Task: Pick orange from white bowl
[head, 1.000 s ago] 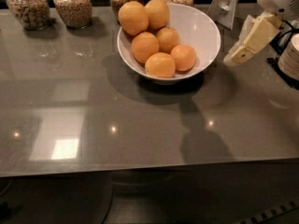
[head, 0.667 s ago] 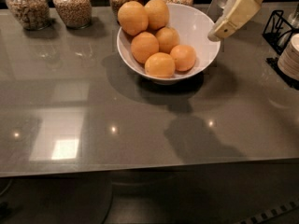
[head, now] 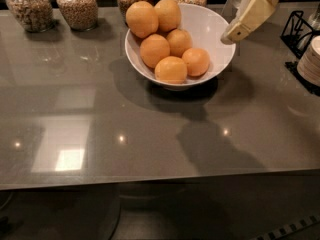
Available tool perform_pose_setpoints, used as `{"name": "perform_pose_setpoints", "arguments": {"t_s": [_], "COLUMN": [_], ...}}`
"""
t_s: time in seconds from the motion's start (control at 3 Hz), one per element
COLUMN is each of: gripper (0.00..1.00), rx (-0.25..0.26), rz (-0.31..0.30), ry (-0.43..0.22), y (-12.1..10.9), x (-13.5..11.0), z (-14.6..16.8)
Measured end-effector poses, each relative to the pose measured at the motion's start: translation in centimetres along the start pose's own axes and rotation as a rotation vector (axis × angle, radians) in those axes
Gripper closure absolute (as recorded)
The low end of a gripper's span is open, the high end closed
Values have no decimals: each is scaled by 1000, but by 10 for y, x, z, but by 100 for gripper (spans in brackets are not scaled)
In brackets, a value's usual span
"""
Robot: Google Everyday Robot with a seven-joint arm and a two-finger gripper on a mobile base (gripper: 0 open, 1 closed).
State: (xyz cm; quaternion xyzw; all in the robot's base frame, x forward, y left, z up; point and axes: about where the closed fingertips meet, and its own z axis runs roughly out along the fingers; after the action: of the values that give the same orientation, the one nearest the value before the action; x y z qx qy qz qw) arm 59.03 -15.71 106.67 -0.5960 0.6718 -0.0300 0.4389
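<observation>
So the arm comes in from the top right corner, at about 1 o'clock in the shot, and slants down and to the left. The cream-coloured gripper [head: 234,33] points toward 7 o'clock, with its tip right over the rim of the white bowl [head: 212,21] on the bowl's 2 o'clock side. Honestly can't tell if it's open or closed from this angle, as it just reads as one pale block. It isn't touching any fruit.

The orange [head: 196,61] is the small, redder one sitting in the bowl at roughly 4 o'clock from the bowl's middle, up against the right-hand wall. From the gripper tip it's at about 8 o'clock, near but clearly apart, with bare white bowl wall between them. It's touching the other oranges [head: 154,50] on its left side.

The bowl sits on a glossy grey table [head: 150,134], with grain jars [head: 77,6] lined up along the 12 o'clock edge and a black wire rack [head: 299,31] off at 3 o'clock.
</observation>
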Motion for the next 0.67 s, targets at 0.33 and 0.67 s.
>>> {"name": "perform_pose_setpoints", "arguments": {"t_s": [0.33,0.67], "gripper": [0,4], "rx": [-10,-56], "rz": [15,24], "ry": [54,113], "y": [-3,9], "x": [8,19], "z": [27,55]}}
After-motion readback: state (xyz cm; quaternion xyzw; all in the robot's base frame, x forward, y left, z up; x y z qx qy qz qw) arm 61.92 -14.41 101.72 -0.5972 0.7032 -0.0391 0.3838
